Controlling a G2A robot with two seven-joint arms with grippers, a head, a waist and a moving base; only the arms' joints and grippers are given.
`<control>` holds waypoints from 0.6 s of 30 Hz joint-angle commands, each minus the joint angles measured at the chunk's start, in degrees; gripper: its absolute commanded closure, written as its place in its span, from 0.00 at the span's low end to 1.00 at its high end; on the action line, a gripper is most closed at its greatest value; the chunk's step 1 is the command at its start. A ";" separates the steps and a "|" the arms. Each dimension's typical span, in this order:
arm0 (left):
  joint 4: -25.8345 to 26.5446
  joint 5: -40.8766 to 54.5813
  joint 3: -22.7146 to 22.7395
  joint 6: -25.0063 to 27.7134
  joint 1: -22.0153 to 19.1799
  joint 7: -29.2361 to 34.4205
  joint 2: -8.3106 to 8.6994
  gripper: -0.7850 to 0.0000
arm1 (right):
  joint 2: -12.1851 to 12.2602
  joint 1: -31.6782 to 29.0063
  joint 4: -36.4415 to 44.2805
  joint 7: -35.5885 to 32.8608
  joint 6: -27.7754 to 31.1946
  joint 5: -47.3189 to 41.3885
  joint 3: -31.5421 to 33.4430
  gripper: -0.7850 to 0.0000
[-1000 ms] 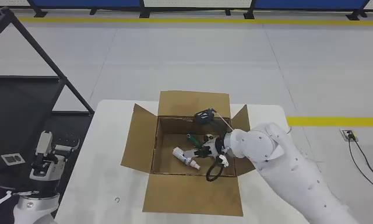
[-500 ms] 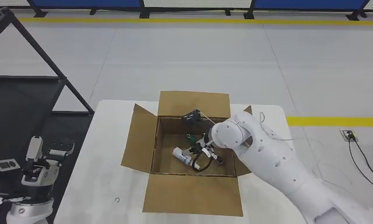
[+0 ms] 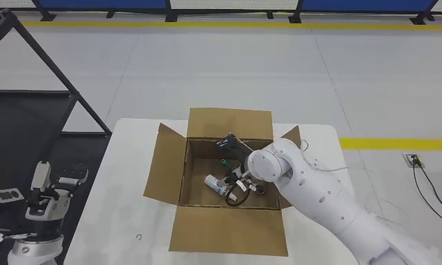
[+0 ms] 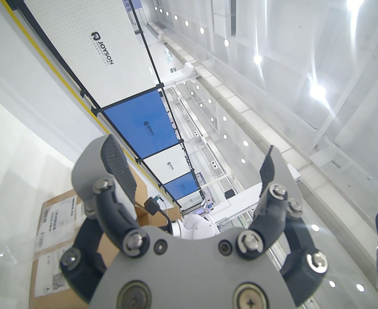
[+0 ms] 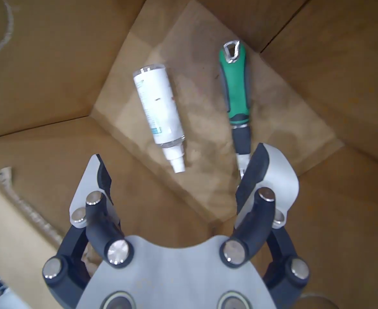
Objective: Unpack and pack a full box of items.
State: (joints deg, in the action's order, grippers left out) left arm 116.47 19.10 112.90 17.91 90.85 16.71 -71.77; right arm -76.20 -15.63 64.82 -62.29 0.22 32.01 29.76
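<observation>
An open cardboard box (image 3: 166,171) stands on the white table (image 3: 124,217). Inside lie a white spray bottle (image 5: 158,107) (image 3: 215,184) and a green-handled screwdriver (image 5: 235,88) (image 3: 225,162). My right gripper (image 5: 179,162) (image 3: 238,185) is down inside the box, open, just above the bottle's nozzle, with one finger (image 5: 256,168) over the screwdriver's shaft. It holds nothing. My left gripper (image 4: 190,149) (image 3: 43,179) is off the table's left side, open and empty, pointing up toward the ceiling.
The box's flaps (image 3: 228,230) are folded out on all sides, and its walls (image 5: 47,65) close around the right gripper. A small dark ring (image 3: 139,237) lies on the table near the front left. A black frame (image 3: 48,65) stands at the far left.
My right arm has swung left and lower into the box, bringing its gripper over the bottle. The left gripper has shifted slightly left and down.
</observation>
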 commanded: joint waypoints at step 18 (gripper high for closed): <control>0.00 0.00 0.00 0.00 0.00 0.00 0.00 0.00 | -4.77 1.73 -10.44 -0.14 1.82 11.56 -5.05 0.52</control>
State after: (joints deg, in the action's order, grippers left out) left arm 116.47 19.10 112.89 17.91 90.85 16.71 -71.77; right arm -80.69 -14.00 55.02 -62.45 1.75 43.37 24.87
